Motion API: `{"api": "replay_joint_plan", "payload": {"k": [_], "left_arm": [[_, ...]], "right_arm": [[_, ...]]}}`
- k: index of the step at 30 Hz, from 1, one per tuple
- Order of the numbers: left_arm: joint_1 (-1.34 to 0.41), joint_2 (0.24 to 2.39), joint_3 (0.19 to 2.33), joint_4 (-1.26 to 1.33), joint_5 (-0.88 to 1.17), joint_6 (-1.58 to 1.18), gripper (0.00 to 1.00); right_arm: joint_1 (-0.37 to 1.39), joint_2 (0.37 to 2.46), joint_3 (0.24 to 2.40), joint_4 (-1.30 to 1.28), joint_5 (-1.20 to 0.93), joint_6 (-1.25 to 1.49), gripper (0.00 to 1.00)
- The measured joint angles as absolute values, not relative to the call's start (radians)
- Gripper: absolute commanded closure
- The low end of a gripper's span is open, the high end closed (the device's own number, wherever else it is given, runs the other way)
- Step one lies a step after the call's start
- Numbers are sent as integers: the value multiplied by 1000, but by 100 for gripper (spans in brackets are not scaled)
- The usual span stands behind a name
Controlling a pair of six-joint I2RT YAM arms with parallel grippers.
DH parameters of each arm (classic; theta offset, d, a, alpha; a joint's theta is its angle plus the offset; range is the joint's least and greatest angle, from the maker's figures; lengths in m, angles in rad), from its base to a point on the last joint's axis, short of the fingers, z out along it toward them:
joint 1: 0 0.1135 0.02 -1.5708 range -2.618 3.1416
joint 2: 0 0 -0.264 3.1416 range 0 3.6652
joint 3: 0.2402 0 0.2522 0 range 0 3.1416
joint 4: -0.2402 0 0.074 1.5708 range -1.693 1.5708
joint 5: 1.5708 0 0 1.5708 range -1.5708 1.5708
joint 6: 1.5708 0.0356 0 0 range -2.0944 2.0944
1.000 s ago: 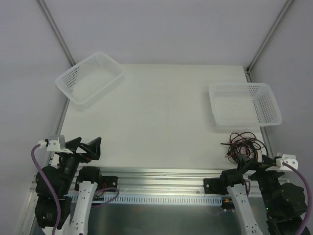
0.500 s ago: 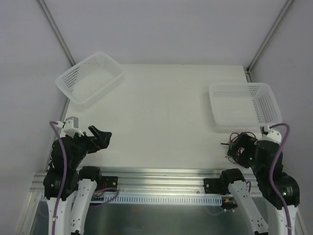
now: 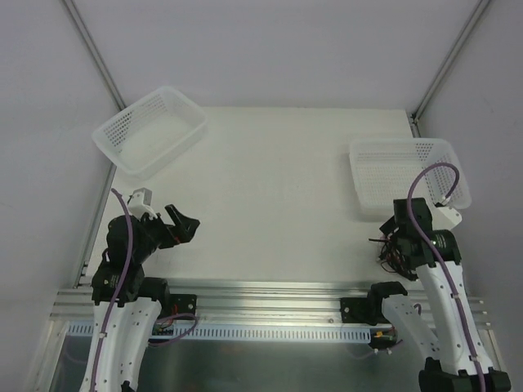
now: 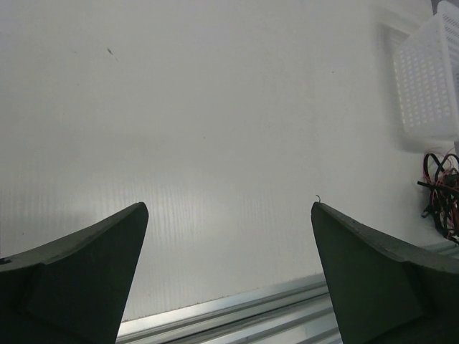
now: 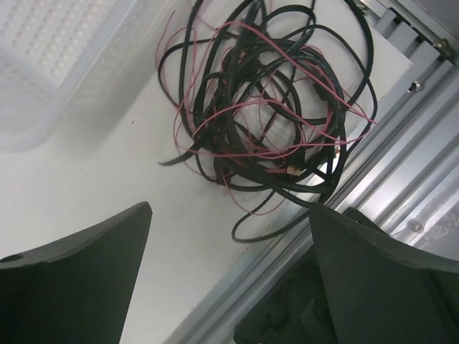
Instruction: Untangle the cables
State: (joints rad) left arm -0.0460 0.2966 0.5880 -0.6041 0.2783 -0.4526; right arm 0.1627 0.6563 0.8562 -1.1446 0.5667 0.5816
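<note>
**Cable tangle on the bench's near right corner, both end effectors released**

The cables [image 5: 265,122] lie in 1 loose knot of black and red wires, looped over and through each other, with a small connector showing near the middle of the heap. The knot rests on the white bench [image 3: 270,188] at its near right corner, just in front of the right basket [image 3: 400,143] and beside the aluminium rail [image 3: 270,287] along the near edge. One black loop trails out of the heap toward that rail.

The right end effector [image 5: 229,206] hangs above the tangle with its 2 fingers spread wide; they grasp nothing and touch no wire in the wrist view. From the top camera, the right arm covers part of the heap.

The left end effector [image 4: 228,208] is likewise released, fingers wide apart over bare bench on the left side, well apart from the cables. The left basket [image 3: 189,102] sits tilted at the far left corner.
</note>
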Motion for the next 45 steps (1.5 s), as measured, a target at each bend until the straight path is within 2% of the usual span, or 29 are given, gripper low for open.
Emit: {"api": "replay_joint_plan", "payload": {"k": [6, 14, 15, 16, 18, 19, 20, 21, 24, 25, 27, 28, 32, 37, 41, 45], "left_arm": [[-46, 275, 521, -569, 305, -452, 1], [-46, 264, 521, -521, 337, -444, 1], [-46, 263, 521, -518, 338, -443, 1], [-46, 263, 521, -514, 338, -441, 1], [-46, 261, 521, -509, 339, -437, 1], [-46, 260, 521, -507, 340, -435, 1], [-46, 259, 521, -506, 340, -434, 1], [-46, 259, 521, -505, 340, -434, 1], [-46, 258, 521, -505, 340, -433, 1], [-46, 258, 520, -505, 340, -433, 1], [-46, 258, 520, -505, 341, -432, 1], [-46, 258, 519, -504, 342, -432, 1], [-46, 258, 517, -502, 348, -432, 1], [-46, 260, 513, -497, 362, -431, 1], [-46, 263, 512, -496, 366, -431, 1], [-46, 268, 511, -495, 367, -431, 1]], "right_arm": [[7, 825, 794, -1043, 599, 681, 3], [-169, 994, 662, -861, 480, 695, 1], [-183, 1003, 644, -835, 461, 696, 5], [-194, 1010, 625, -815, 445, 695, 15], [-206, 1014, 596, -782, 418, 695, 29], [-207, 1013, 588, -765, 409, 696, 40], [-207, 1013, 585, -750, 401, 695, 46], [-207, 1012, 581, -731, 389, 699, 59], [-207, 1005, 562, -693, 364, 695, 76], [-208, 996, 556, -686, 358, 691, 87], [-207, 969, 545, -683, 341, 682, 99], [-203, 951, 537, -684, 332, 676, 99], [-104, 883, 510, -694, 309, 663, 99], [131, 855, 512, -719, 294, 652, 99], [403, 901, 560, -727, 288, 641, 99], [706, 1055, 715, -714, 293, 578, 99]]}}
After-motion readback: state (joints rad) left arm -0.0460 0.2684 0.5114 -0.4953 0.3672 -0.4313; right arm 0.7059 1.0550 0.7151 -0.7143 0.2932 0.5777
